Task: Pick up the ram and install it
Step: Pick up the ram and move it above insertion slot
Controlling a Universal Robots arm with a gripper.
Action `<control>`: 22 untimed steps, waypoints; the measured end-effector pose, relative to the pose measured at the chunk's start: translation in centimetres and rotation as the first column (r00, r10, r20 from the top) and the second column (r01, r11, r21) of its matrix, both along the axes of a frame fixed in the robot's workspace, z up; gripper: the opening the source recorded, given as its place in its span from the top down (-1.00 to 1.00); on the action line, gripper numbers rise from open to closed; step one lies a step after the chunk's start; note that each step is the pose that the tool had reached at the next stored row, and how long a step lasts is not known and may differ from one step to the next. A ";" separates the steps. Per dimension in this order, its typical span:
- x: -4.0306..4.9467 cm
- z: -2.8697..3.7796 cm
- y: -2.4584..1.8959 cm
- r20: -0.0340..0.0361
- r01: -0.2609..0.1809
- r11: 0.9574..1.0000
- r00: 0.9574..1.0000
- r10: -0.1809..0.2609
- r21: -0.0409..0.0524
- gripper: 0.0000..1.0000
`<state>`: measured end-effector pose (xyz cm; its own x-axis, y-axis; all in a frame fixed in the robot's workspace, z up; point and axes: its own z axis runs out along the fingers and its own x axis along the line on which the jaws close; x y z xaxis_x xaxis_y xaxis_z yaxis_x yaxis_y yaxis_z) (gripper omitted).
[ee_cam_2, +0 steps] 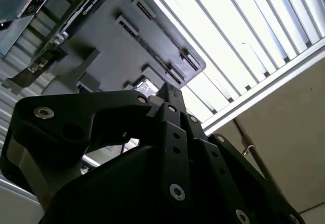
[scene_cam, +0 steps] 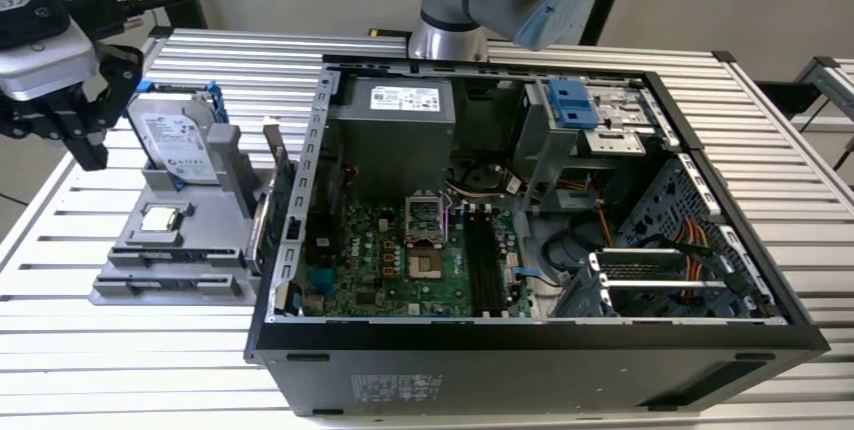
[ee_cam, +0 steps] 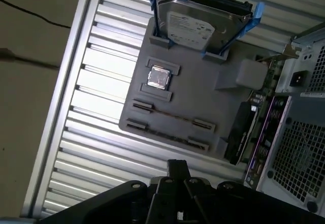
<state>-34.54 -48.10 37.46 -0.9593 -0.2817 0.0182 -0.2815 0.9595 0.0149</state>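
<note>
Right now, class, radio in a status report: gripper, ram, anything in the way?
Gripper shut, empty, hovering near the grey tray. Ram on edge in its tray slot, untouched. Hard drive upright farther along the tray, not blocking.

Exterior view: soft, even overhead light, no hard shadows. Slatted table (scene_cam: 747,130) bright w/ mild sheen; inside of PC case (scene_cam: 534,240) dimmer, its front wall nearly black. Second wrist view: heavy glare, slatted table (ee_cam_2: 223,31) blown to white in strips; gripper (ee_cam_2: 170,94) backlit, approx flat black w/ faint highlights on screws. First wrist view: glare patch on table beside gray tray (ee_cam: 203,97); tray evenly lit, gripper underexposed.
</note>
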 end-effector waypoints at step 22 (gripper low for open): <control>0.00 0.00 0.00 0.000 -0.197 0.980 0.980 0.197 0.000 1.00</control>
<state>-34.55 -48.10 37.46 -0.8850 -0.4653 0.0182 -0.4651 0.8851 0.0148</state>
